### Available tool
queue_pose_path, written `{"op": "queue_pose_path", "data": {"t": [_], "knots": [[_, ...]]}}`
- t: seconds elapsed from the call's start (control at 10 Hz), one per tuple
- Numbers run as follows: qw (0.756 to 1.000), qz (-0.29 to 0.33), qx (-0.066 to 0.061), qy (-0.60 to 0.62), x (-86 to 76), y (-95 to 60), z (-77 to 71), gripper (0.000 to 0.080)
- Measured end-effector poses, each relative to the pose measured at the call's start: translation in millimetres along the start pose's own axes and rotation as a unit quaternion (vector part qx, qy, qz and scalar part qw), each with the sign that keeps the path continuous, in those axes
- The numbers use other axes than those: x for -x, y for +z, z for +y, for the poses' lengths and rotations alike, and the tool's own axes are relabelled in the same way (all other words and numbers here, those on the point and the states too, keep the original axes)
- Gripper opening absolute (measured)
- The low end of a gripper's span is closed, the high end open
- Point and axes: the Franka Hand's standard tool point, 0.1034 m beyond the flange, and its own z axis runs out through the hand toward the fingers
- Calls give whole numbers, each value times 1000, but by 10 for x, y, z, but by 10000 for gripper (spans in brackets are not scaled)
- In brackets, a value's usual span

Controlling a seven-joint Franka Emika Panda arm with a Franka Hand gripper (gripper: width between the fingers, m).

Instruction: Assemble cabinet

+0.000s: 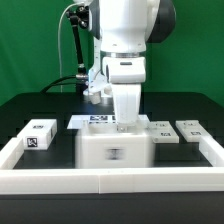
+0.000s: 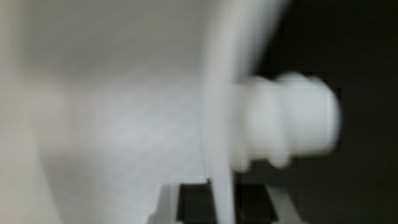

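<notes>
The cabinet [image 1: 114, 150], a white box with a tag on its near face, stands blurred at the table's front middle. My gripper [image 1: 126, 124] comes straight down onto its top edge. In the wrist view a thin white wall of the cabinet [image 2: 107, 110] runs between my dark fingers [image 2: 194, 203], and my gripper [image 2: 226, 204] is shut on that wall. A round white ribbed knob [image 2: 294, 118] sticks out from the wall's far side. The wrist view is blurred and shows little else.
A small white tagged cube [image 1: 40, 135] lies at the exterior view's left. The marker board [image 1: 97, 121] lies behind the cabinet. Two flat white tagged pieces [image 1: 160, 132] [image 1: 191, 130] lie at the right. A raised white border [image 1: 110, 181] rims the table.
</notes>
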Motion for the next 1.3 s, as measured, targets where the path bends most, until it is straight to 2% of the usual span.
{"op": "queue_pose_path", "data": {"t": [0.7,1.0,1.3], "knots": [[1000,0,0,1,-15,0,4,40],[1000,9,8,24,-372,-8,154,40],[999,18,20,29,-779,-21,366,40]]}}
